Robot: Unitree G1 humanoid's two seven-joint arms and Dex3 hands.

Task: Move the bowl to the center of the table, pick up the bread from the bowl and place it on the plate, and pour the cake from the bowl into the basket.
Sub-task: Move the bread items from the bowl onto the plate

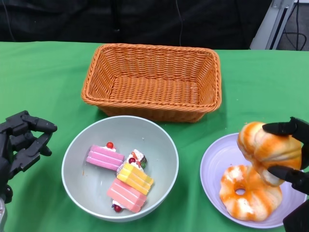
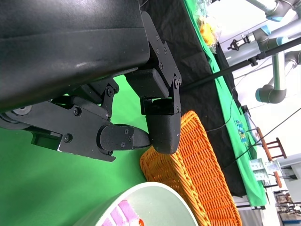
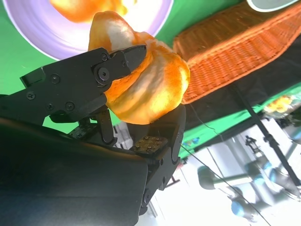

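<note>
While right hand (image 1: 289,152) hides bread (image 1: 268,147), plate (image 1: 212,164) edge cropped.

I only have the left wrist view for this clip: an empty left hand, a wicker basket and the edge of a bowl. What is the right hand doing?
Observer: The right hand holds an orange bread roll just above the purple plate.
Operator: Is anything on that plate already?
Observer: Yes, a ring-shaped orange bread lies on it.
Operator: I see a bit of pink in the bowl. What is left in there?
Observer: Only cake pieces: the pale green bowl holds a pink slice, a yellow one, another pink one and a small white piece. No bread remains in it.
</note>
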